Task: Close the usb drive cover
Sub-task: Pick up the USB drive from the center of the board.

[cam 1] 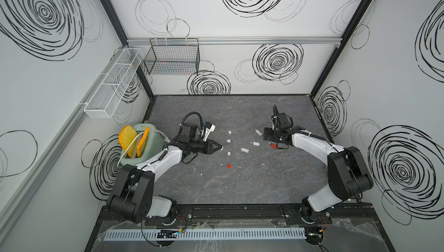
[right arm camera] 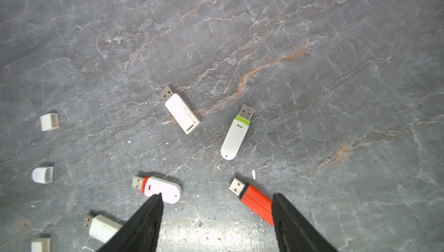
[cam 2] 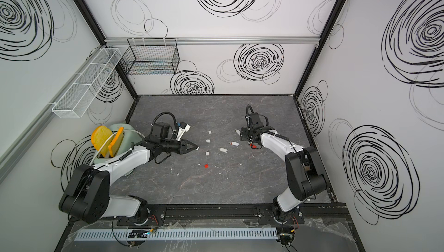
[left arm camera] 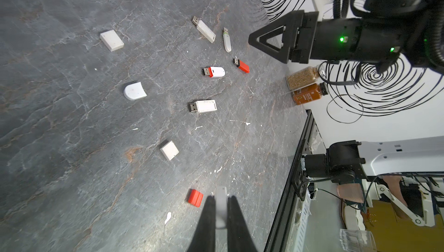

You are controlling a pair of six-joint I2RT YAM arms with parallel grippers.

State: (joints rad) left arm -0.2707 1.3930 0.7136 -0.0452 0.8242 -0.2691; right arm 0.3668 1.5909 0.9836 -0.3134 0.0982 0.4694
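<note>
1. Left gripper is clamped tight on a white cap, near the red cap.
2. Right gripper gapes wide, well apart from the red cap, above a red drive lying uncapped.

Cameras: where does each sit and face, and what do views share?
Both top views: high over the front, looking down at the table; left arm and right arm show.
Left wrist: on the left arm, looking across the table past the left gripper, shut on a white cap; right gripper shows.
Right wrist: on the right arm, looking down through the open right gripper.
Shared: both wrist views show the red drive.
</note>
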